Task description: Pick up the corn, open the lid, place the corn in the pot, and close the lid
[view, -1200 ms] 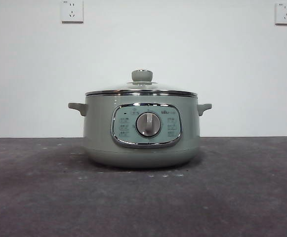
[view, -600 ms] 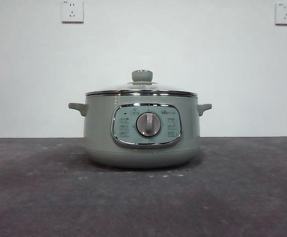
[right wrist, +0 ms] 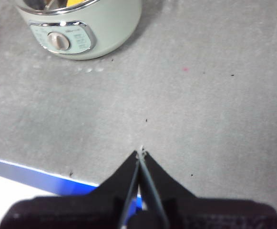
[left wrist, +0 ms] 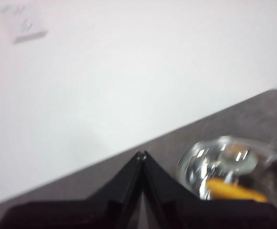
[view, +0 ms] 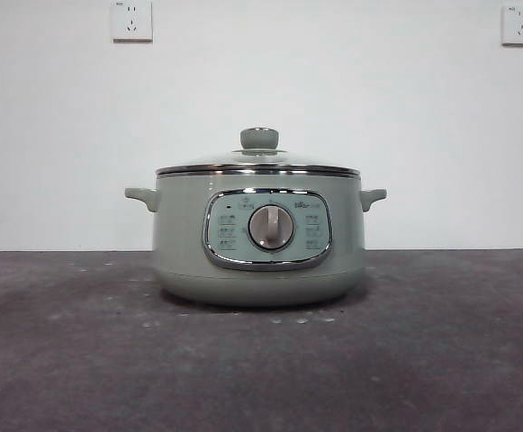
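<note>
Orange-yellow corn cob [left wrist: 236, 190] already inside sage-green electric pot [view: 259, 236] mid-table, domed glass lid [view: 258, 162] seated. Left gripper [left wrist: 141, 155] and right gripper [right wrist: 140, 153] both pinched closed, empty. Lid fragile, slick; grab by knob only.

Blurred lid [left wrist: 229, 167], corn [left wrist: 233, 190] beneath glass, partly cut off

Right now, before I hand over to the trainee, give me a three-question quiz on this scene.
1. True or false: the lid sits closed on the pot.
2. Where is the corn? A) on the table B) inside the pot, under the glass C) in a gripper
3. Fill in: the left gripper and right gripper both have their jaws ____.

Key: 1 true; 2 B; 3 shut
</note>
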You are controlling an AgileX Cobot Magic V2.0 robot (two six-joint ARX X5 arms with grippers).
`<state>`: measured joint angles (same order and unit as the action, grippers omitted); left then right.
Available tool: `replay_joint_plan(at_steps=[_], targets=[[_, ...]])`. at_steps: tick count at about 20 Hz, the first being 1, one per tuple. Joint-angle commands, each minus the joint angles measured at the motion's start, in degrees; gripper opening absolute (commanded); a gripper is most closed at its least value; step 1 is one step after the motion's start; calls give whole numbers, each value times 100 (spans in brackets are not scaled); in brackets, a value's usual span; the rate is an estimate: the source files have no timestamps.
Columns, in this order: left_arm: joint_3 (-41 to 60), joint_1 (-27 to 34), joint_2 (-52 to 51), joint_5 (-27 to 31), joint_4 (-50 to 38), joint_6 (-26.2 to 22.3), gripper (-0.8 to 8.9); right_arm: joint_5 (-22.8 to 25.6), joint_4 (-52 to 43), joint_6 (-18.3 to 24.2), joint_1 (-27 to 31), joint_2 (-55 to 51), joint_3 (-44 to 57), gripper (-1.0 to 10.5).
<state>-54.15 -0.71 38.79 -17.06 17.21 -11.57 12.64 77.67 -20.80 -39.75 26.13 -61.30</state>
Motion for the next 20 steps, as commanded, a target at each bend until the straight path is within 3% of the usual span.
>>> replay_joint_plan(at_steps=[1, 4, 9, 14, 20], targets=[[1558, 203, -907, 280, -492, -68, -3, 33, 146, -42, -7, -9, 46, 1], [3130, 271, -1956, 385, -1106, -46, -3, 262, 146, -42, -4, -9, 46, 1], [4551, 293, -3097, 710, -1117, 326, -3, 282, 146, -42, -7, -9, 46, 1], [5316, 293, -3799, 813, -1069, 726, -3, 282, 146, -42, -7, -7, 46, 1], [5370, 293, -3842, 772, -824, 957, -3, 282, 146, -42, -7, -4, 46, 1]])
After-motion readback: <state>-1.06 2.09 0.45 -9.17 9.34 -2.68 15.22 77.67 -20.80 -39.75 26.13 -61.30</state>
